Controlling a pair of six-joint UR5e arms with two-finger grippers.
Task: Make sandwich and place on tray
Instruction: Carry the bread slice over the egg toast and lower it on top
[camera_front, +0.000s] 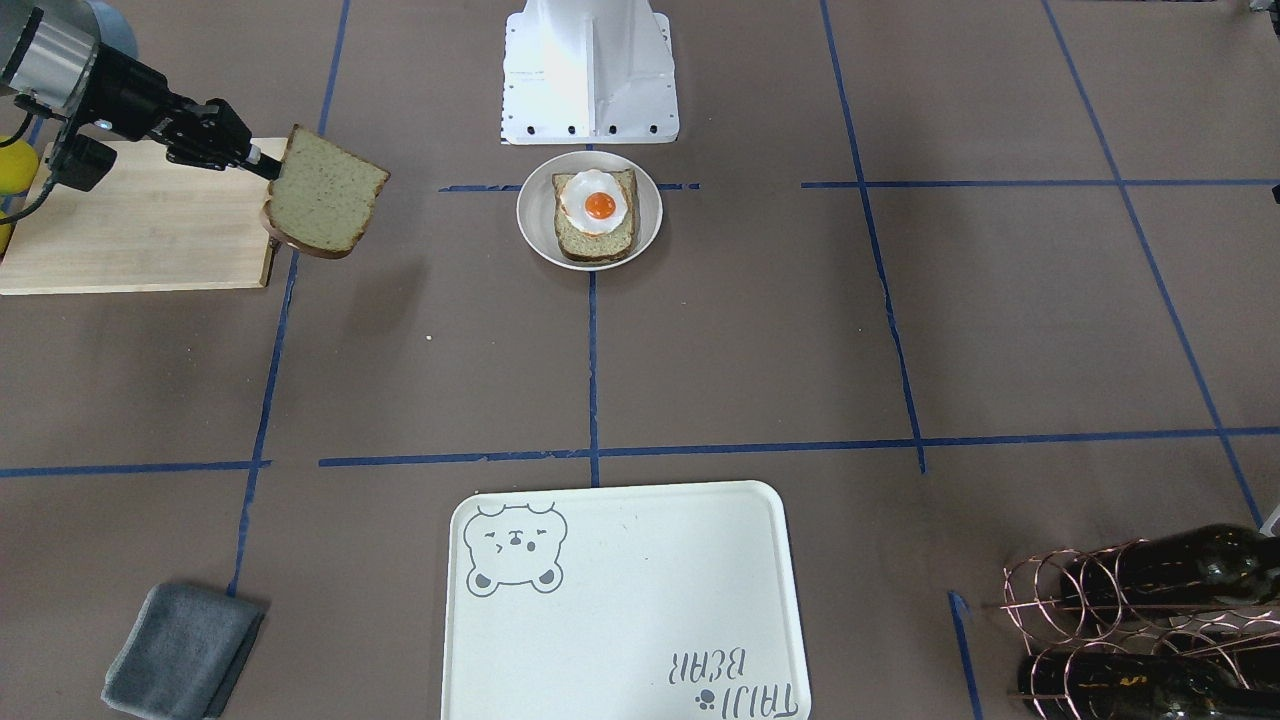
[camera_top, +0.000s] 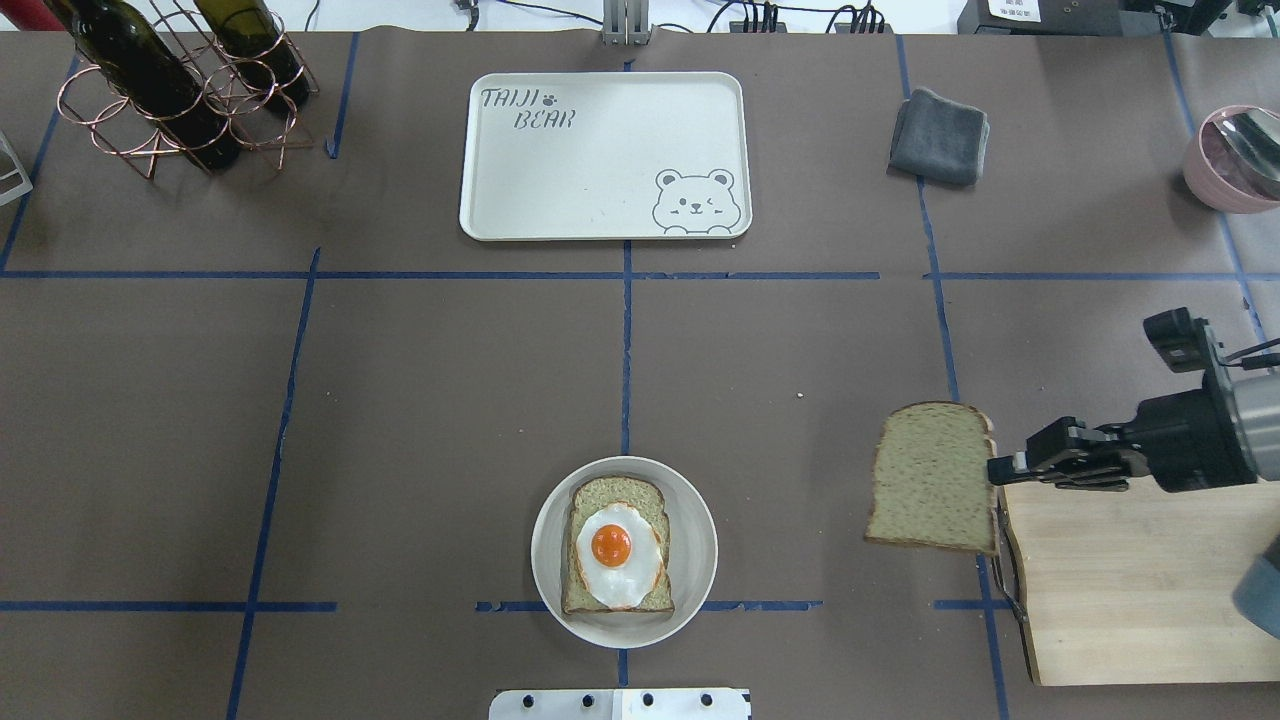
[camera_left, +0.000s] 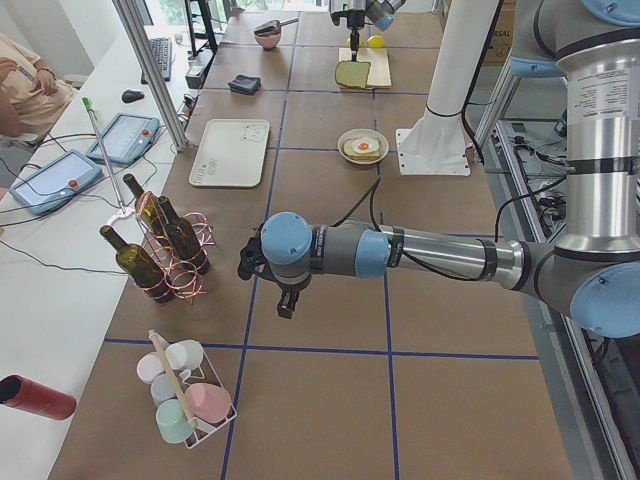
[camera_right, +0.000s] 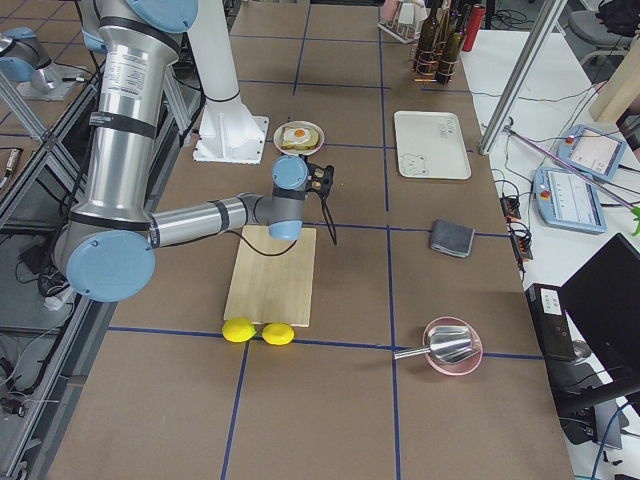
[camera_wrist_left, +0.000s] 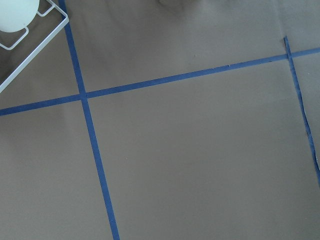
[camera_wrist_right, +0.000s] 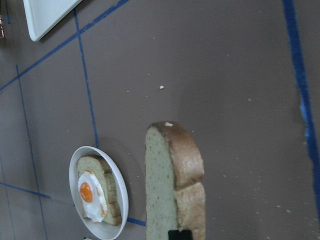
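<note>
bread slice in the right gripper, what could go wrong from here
1. The right gripper pinches the bread slice by one edge only, in the air by the cutting board; it could sag or slip on the way.
2. The egg lies on the lower slice in the plate; a top slice dropped askew might slide off or drag the egg.
3. The tray is far across the table, so a loose stack may shift in transit.
</note>
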